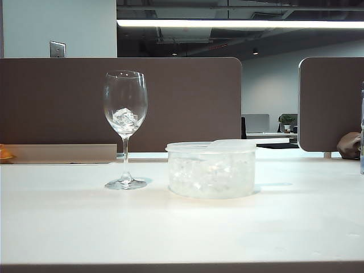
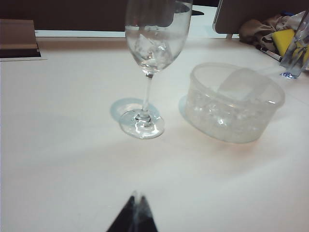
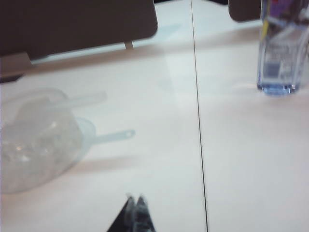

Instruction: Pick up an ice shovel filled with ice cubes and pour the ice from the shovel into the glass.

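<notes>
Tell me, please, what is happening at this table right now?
Nothing is being handled. The tall clear stemmed glass holds a few ice cubes. The translucent white plastic ice shovel rests across the round clear plastic tub beside it. The left gripper and the right gripper are shut, both away from everything.

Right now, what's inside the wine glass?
A few ice cubes sit low in the bowl of the wine glass, seen through the clear wall. Their exact count is hard to tell, since they overlap.
</notes>
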You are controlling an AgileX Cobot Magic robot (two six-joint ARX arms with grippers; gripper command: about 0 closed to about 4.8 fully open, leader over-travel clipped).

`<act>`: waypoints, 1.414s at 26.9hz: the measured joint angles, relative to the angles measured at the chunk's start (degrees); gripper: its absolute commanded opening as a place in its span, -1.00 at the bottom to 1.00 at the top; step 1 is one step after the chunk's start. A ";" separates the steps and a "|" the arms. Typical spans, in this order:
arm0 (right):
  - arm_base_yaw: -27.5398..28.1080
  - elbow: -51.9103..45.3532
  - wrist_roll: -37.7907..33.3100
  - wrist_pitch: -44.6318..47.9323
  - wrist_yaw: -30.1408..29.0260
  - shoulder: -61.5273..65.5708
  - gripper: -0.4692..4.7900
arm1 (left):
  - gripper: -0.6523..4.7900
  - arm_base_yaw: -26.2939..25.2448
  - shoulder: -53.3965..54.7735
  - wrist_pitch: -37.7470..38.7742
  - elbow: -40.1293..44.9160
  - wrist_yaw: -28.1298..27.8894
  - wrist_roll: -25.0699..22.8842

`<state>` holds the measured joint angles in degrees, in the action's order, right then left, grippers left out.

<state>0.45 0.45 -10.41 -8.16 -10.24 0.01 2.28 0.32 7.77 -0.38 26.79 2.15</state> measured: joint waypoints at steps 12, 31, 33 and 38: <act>0.00 0.00 9.01 -1.66 2.54 0.02 -0.84 | -0.78 0.00 -0.02 0.00 0.00 0.00 0.00; -0.13 0.00 12.04 -1.92 4.92 0.04 -0.82 | -0.78 0.00 -0.04 0.00 0.00 0.00 0.00; -0.13 0.00 12.04 -1.92 4.94 0.04 -0.82 | -0.78 0.00 -0.04 0.00 0.00 0.00 0.00; -0.13 0.00 12.04 -1.97 4.98 0.02 -0.82 | -0.78 0.02 -0.04 0.02 0.00 -1.33 0.00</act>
<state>0.32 0.45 1.63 -10.13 -5.26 0.03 2.31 0.27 7.79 -0.38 25.45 2.15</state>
